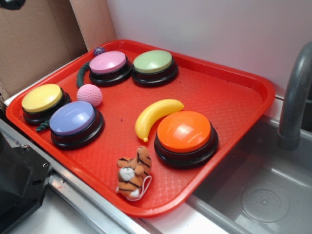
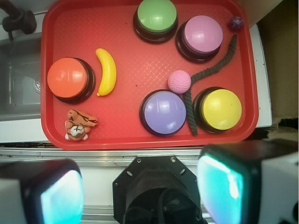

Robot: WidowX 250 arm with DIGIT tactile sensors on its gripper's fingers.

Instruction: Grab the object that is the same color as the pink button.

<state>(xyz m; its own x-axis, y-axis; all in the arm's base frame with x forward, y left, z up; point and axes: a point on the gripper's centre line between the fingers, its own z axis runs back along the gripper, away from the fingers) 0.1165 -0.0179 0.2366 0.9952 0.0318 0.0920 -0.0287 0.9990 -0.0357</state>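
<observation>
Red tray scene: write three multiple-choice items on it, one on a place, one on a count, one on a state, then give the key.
1. Where does the pink ball lie?
A. beside the lavender-blue button
B. on top of the orange button
C. in the sink

2. How many push buttons stand on the red tray?
A. three
B. five
C. seven

3. What is the pincer doing?
A. squeezing the banana
B. pressing the pink button
C. open, holding nothing

Key: 1 A, the ball sits just past that button's rim. 2 B, yellow, lavender-blue, pink, green and orange. 3 C, the wrist view shows its fingers spread above the tray.
</observation>
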